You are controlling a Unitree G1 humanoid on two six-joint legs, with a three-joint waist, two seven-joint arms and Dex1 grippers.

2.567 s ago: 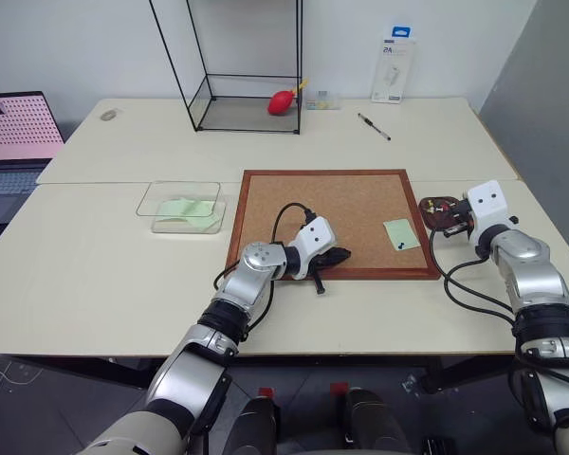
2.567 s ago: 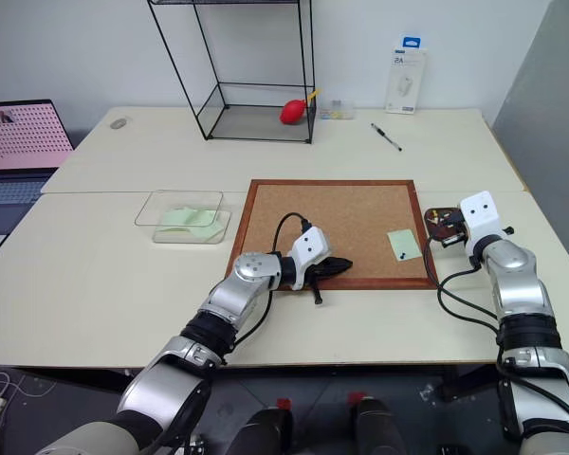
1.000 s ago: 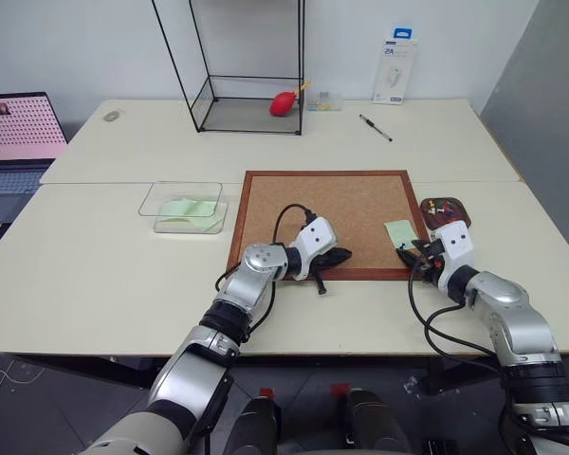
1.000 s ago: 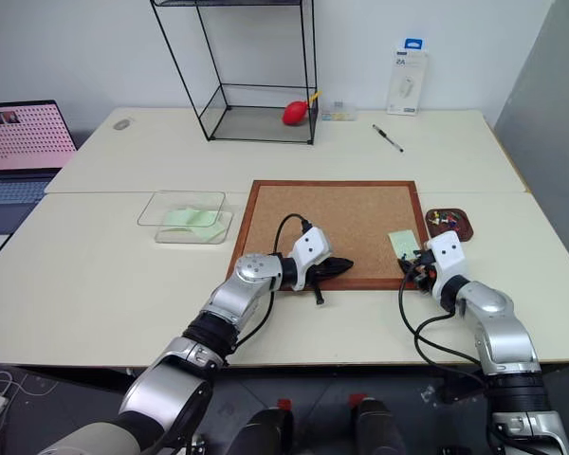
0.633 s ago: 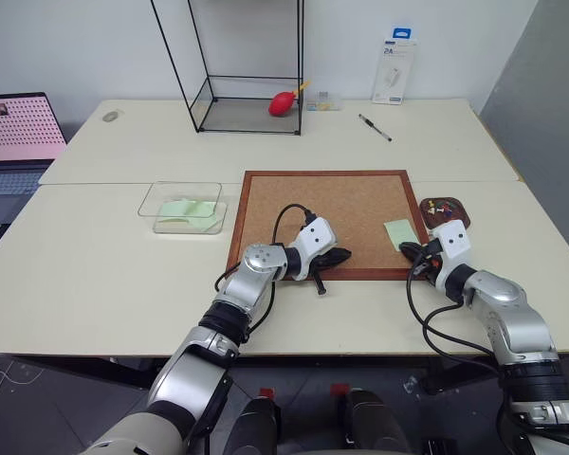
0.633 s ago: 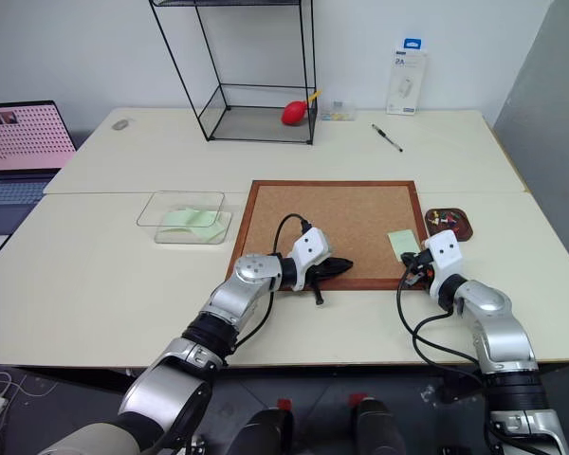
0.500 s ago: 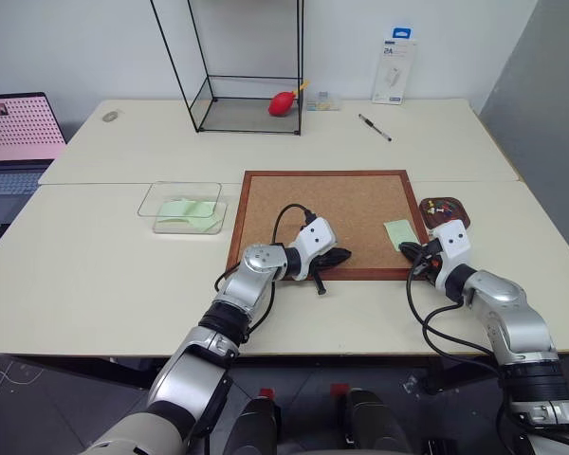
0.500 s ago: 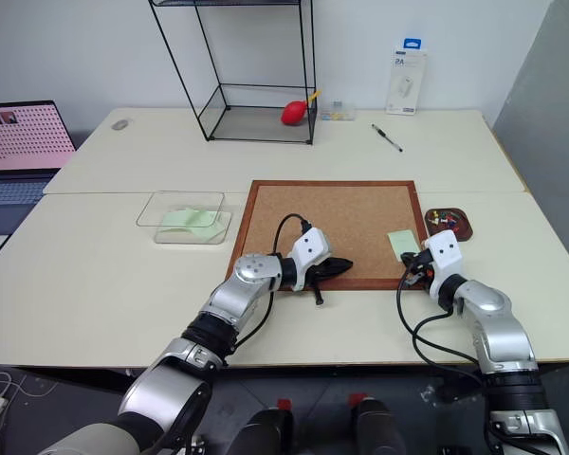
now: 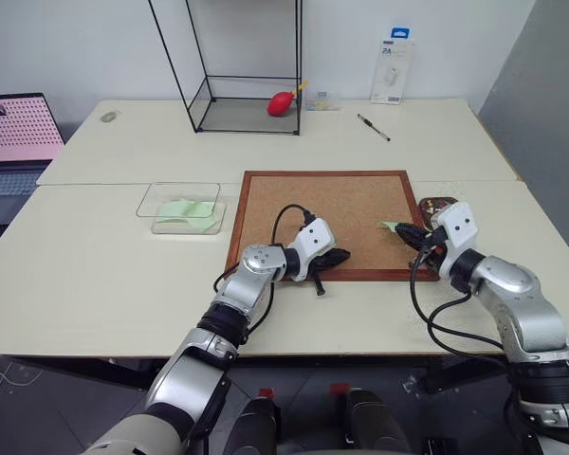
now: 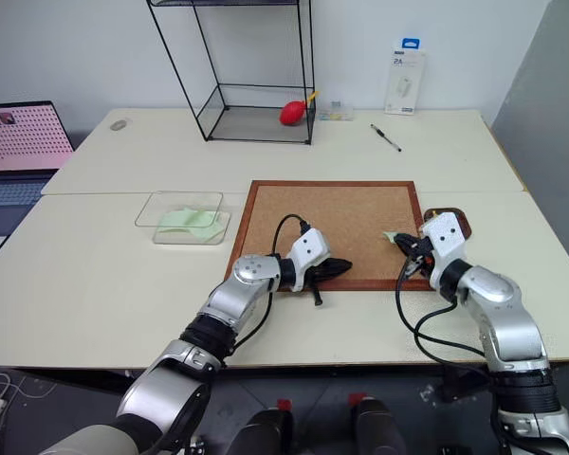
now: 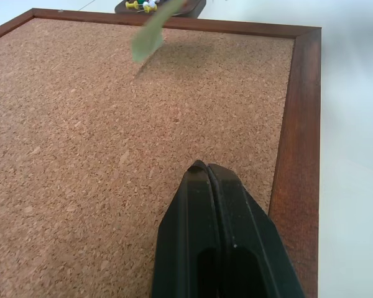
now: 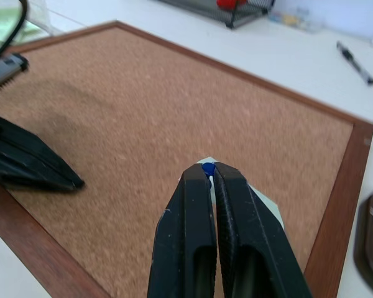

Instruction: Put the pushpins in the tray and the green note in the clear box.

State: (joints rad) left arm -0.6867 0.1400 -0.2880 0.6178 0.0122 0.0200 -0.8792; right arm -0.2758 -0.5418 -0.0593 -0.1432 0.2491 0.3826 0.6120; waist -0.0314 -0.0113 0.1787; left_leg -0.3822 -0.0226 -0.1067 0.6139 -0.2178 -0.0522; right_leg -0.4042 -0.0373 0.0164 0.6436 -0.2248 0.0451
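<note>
One pushpin point(image 12: 207, 167) sits pinched in our closed right gripper point(image 12: 211, 172), the green note point(image 11: 148, 38) hanging from it above the corkboard point(image 9: 351, 204). Our tray point(image 9: 434, 202) lies just right; our left gripper point(image 11: 206, 171) rests shut and empty.

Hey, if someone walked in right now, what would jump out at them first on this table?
Probably the right gripper, shut on a blue pushpin, lifting the green note off the corkboard's right side. Next, the left gripper, shut, resting at the board's near edge. Behind stands a tall open wire rack.
</note>
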